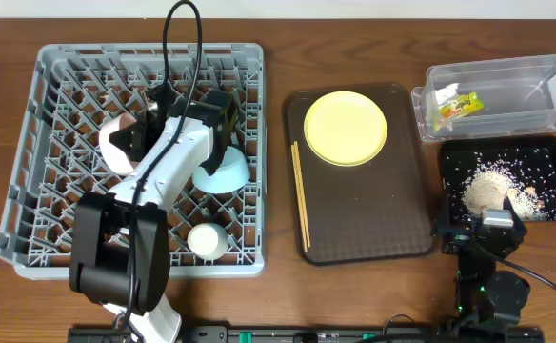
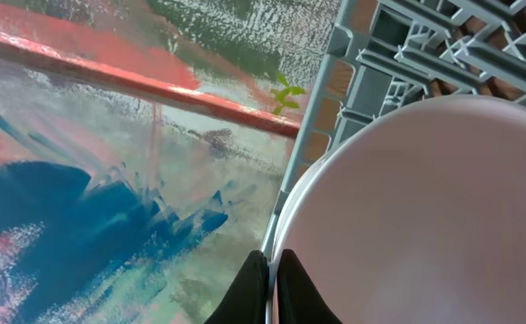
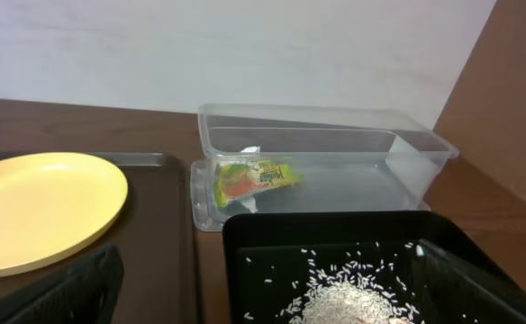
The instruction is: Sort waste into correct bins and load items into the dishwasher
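Across the left half of a wooden desk (image 1: 278,29) sits the grey dish rack (image 1: 30,250), the largest object, with most of the crockery already inside it. To its right lies a brown serving tray (image 1: 373,214). At the far right, a clear tub (image 1: 526,71) stands behind a black tray (image 1: 549,152). A yellow plate (image 1: 345,127) rests on the serving tray, not yet loaded. Inside the rack, a white bowl (image 1: 116,145) stands left of centre, a light-blue bowl (image 1: 226,174) sits toward the right side, and a small white cup (image 1: 206,240) sits near the front edge. The left hand (image 2: 270,270) is pressed together on the white bowl's rim, so that bowl looks placed but not let go. The right hand (image 3: 267,270) is spread wide and empty, low at the near edge of the black tray. Thin chopsticks (image 1: 301,195) lie along the serving tray's left edge, also waiting. The snack wrapper (image 1: 454,105) is in the clear tub, and rice grains (image 1: 487,186) are heaped in the black tray. A pale lump beside the grains may be the napkin, but that is unclear. The waste appears sorted, leaving the plate and chopsticks to load.
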`<state>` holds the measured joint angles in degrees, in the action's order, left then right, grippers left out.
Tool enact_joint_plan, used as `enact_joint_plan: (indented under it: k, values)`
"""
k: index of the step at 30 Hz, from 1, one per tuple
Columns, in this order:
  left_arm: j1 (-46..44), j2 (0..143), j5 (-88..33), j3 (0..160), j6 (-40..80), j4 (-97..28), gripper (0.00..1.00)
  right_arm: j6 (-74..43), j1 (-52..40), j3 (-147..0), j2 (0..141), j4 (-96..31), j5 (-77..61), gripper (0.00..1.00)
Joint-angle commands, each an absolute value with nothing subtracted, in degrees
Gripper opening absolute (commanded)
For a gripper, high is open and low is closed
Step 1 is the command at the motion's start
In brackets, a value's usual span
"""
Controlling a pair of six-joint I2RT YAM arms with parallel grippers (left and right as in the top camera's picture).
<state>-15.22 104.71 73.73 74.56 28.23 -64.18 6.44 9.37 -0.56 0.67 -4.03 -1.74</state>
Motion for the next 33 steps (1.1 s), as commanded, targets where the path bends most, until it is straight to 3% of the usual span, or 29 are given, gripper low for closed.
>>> enact_joint_plan:
  k: [1,11,17,25,33]
  values:
    - [-15.9,105.6,72.4,73.9,27.8,-64.2,0.06,5.8,10.1,-0.3,0.3,-4.1,-1.8,0.99]
    - [-21.5,105.6,72.3,73.9,26.6,-66.2,0.07,5.8,10.1,-0.3,0.3,-4.1,-1.8,0.99]
    - [-23.9,103.3,63.1,74.8,26.6,-68.3,0.3,5.8,10.1,-0.3,0.3,-4.1,-1.8,0.99]
    - [-26.4,94.1,46.9,82.5,22.9,-73.1,0.5,5.8,10.1,-0.3,0.3,-4.1,-1.8,0.99]
    - [-27.6,84.8,26.0,85.0,19.6,-70.5,0.54,5.8,10.1,-0.3,0.3,-4.1,-1.8,0.99]
